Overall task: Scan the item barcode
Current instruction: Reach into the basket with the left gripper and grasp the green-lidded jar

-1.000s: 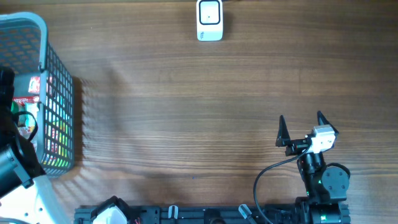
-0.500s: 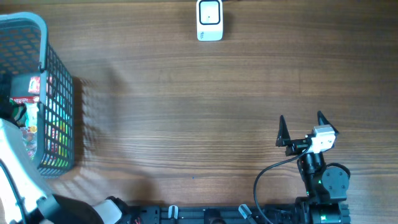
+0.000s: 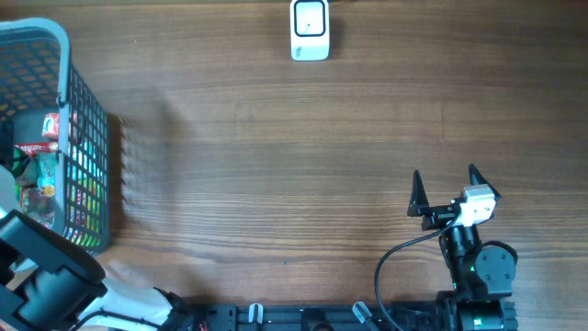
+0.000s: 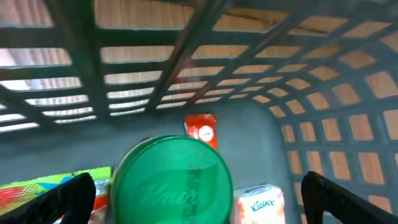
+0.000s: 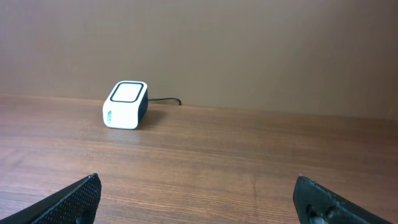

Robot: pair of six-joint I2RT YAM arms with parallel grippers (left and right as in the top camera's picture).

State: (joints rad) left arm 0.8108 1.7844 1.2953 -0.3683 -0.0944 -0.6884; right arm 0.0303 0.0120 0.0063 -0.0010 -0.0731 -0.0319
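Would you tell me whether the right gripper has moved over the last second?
No; overhead, the right gripper keeps the same spot relative to the scanner.

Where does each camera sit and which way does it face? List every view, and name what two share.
Overhead: above the table, looking straight down; basket, barcode scanner, open right gripper, part of the left arm.
Left wrist: on the left arm, looking into the basket at a green lid, red packet, Kleenex pack; open left gripper at lower corners.
Right wrist: low over the table, facing the barcode scanner and wall; fingertips at lower corners.
Shared: overhead and right wrist both show the barcode scanner.
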